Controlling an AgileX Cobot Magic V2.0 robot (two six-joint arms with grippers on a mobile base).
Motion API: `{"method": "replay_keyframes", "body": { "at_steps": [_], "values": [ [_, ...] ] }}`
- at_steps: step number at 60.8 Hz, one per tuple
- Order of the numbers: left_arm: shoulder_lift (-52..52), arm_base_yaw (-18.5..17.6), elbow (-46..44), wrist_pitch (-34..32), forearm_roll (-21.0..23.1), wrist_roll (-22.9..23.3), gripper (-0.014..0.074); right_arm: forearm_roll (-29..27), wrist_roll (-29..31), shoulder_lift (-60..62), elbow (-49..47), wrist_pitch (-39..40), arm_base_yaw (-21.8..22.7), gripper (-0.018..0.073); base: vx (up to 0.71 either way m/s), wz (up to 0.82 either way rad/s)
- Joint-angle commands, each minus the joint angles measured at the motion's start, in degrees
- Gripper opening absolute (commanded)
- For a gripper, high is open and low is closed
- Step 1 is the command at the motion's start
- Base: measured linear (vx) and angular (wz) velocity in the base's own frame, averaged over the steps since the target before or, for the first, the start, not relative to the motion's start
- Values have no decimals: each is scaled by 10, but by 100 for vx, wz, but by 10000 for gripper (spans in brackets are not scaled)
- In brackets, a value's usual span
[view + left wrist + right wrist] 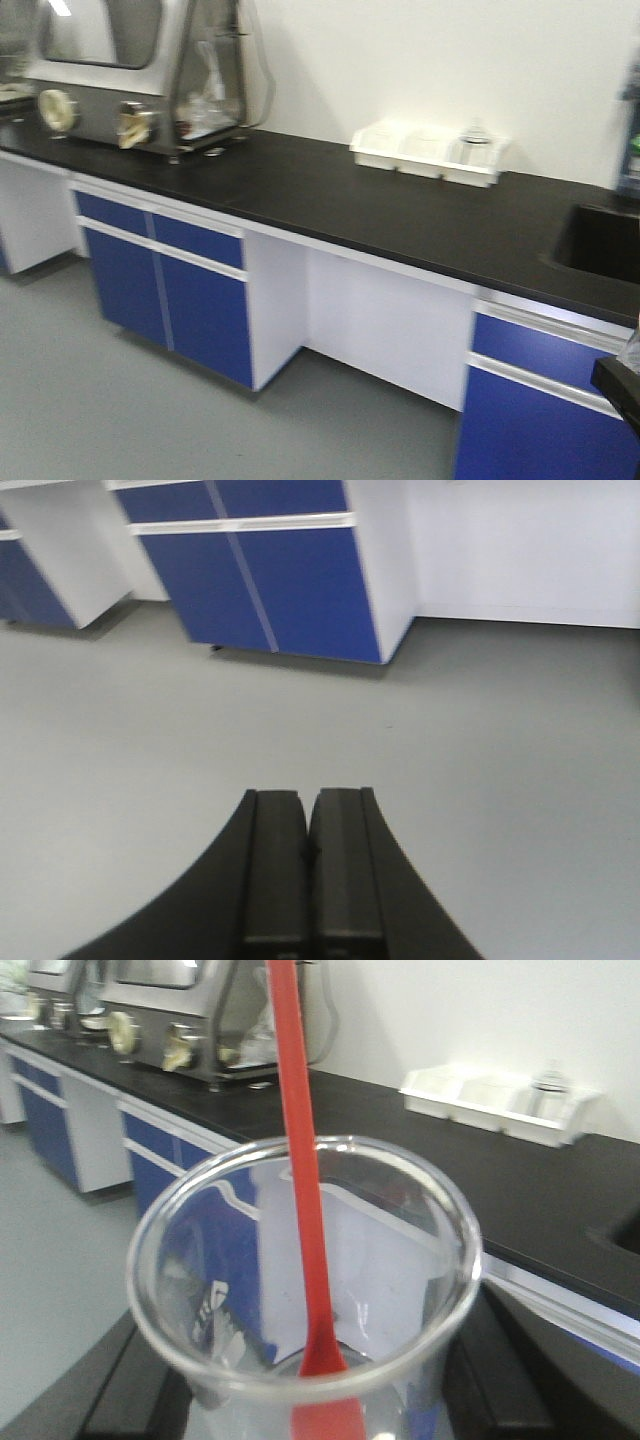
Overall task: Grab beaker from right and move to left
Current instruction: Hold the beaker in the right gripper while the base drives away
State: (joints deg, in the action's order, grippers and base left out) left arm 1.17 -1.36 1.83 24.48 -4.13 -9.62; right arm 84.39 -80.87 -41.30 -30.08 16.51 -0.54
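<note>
White tray (420, 166) on black countertop (330, 200)

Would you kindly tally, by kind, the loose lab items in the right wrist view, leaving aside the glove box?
Beaker, held in the right hand: 1
Red stirring rod: 1
White tray: 1
Clear vessel in the tray, too blurred to name: 1
Total: 4

Rod (300, 1160) in beaker (200, 1290), in right gripper (310, 1395)

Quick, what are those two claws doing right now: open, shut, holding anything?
Left gripper: closed, holding nothing.
Right gripper: closed on the beaker, which has a red rod in it.
</note>
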Motion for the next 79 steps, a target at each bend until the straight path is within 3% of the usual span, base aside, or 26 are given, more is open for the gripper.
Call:
{"method": "replay_keyframes", "body": {
  "at_steps": [1, 40, 79],
  "values": [
    [4, -1, 11, -44, -1, 1, -6, -8, -1, 4, -17, 9, 2, -3, 23, 70],
    [4, -1, 11, -44, -1, 1, -6, -9, -1, 4, -17, 7, 2, -3, 33, 51],
    [4, -1, 11, -44, -1, 1, -6, -9, -1, 4, -17, 7, 2, -3, 45, 1]
  ]
}}
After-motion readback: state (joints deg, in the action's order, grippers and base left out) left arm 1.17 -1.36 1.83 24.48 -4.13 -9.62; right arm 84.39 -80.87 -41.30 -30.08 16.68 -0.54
